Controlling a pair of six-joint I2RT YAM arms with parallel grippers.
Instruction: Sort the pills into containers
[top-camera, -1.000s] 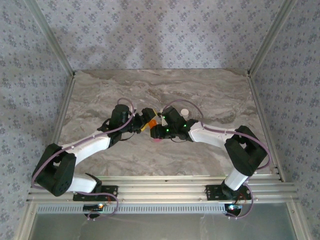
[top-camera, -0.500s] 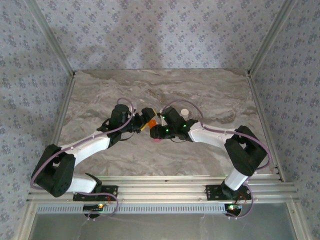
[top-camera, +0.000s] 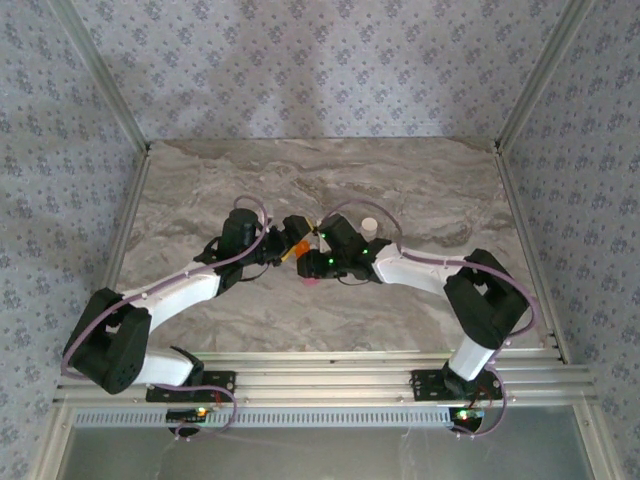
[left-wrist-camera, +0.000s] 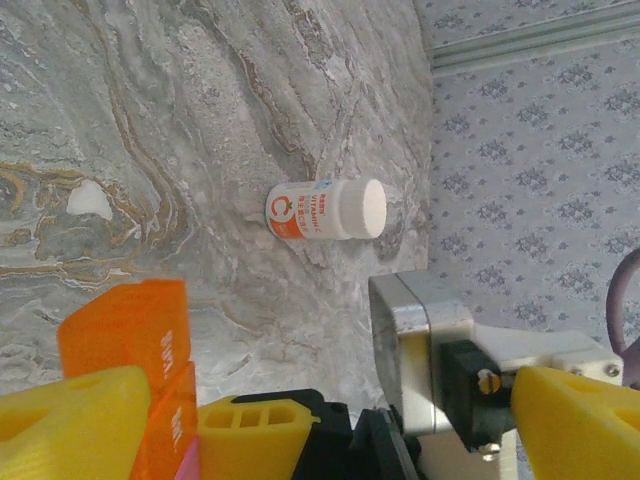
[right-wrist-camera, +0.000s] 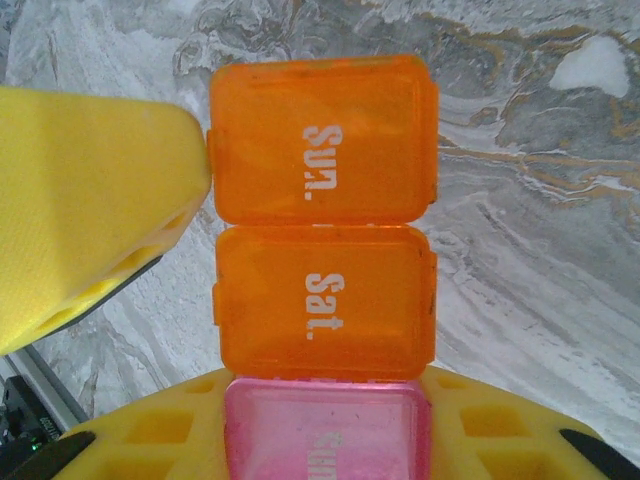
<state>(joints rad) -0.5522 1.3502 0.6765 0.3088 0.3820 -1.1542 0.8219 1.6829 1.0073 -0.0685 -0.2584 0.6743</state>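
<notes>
The containers (right-wrist-camera: 325, 250) are a small strip: two orange pieces marked "Sun." and "Sat." with a pink compartment (right-wrist-camera: 325, 430) below them. My right gripper (right-wrist-camera: 325, 415) is shut on the strip, one yellow finger on each side of the pink compartment. From above, the orange part (top-camera: 298, 246) sits between both grippers at the table's middle. My left gripper (left-wrist-camera: 325, 440) stands wide open. One of its yellow fingers (right-wrist-camera: 90, 210) touches the left edge of the "Sun." piece. The right gripper's finger lies between the left jaws. The pills are out of view.
A small white bottle (left-wrist-camera: 325, 210) with an orange label stands upright on the marble table (top-camera: 430, 190), just behind the right wrist (top-camera: 369, 228). Aluminium rails and patterned walls close in the table on three sides.
The right arm's elbow has shifted slightly to the left. Both grippers and the containers have stayed in place.
</notes>
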